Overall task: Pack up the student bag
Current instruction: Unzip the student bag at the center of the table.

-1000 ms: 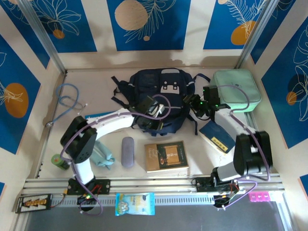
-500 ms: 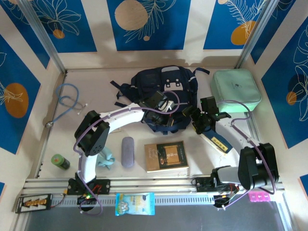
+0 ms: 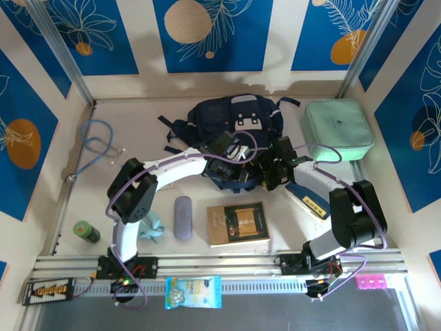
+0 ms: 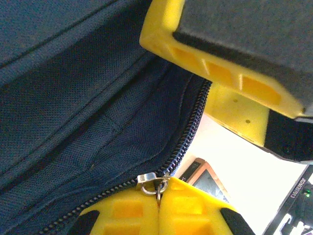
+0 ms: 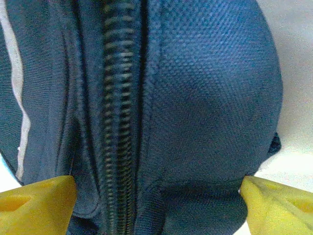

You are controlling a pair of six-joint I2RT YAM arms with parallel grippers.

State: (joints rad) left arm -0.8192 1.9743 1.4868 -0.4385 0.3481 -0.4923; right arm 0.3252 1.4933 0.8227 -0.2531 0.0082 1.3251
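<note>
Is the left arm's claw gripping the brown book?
No, the left gripper is shut on the zip tab of the backpack, while the brown book lies untouched on the table.

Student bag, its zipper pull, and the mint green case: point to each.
student bag (image 3: 215, 116): top external view, navy upper panel.
zipper pull (image 4: 148, 177): left wrist view, silver metal tab.
mint green case (image 3: 337, 129): top external view, middle of its lid.

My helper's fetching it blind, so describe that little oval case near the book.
Start at the big navy backpack mid-table. Toward the near edge lies a brown book. The case sits just left of it, apart, the only slim lilac-grey oval.
</note>
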